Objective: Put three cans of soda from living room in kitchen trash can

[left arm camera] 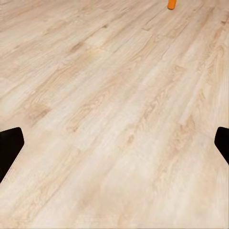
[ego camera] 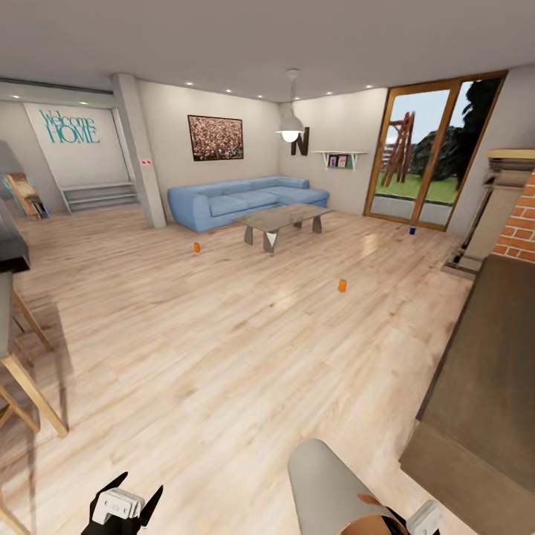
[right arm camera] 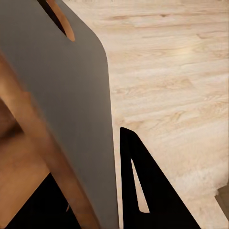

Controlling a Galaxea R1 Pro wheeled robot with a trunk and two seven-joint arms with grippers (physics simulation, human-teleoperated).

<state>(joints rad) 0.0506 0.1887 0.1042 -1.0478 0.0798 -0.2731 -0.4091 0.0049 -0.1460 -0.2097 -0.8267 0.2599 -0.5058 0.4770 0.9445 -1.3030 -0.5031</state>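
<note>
I look from the head camera across the living room's pale wood floor (ego camera: pixel 223 357). The blue corner sofa (ego camera: pixel 238 199) sits against the far wall with the glass coffee table (ego camera: pixel 284 221) just in front of it, and a dark letter N (ego camera: pixel 300 141) hangs in the corner behind a pendant lamp (ego camera: pixel 290 126). All three cans stand upright on the floor, well apart: one orange can (ego camera: pixel 197 247) near the sofa's left end, a second orange can (ego camera: pixel 342 285) in open floor nearer me, and the blue can (ego camera: pixel 412 230) by the glass patio door (ego camera: pixel 427 148). My left gripper (ego camera: pixel 119 507) sits low in view, jaws spread wide with nothing between them; its wrist camera sees bare floor and the foot of an orange can (left arm camera: pixel 171 4). My right gripper (ego camera: pixel 416 522) is clamped on the rim of the trash can (ego camera: pixel 331 487), one finger (right arm camera: pixel 143 191) outside the grey wall and the other inside against the brown lining. Brick fireplace (ego camera: pixel 520 223) at right.
</note>
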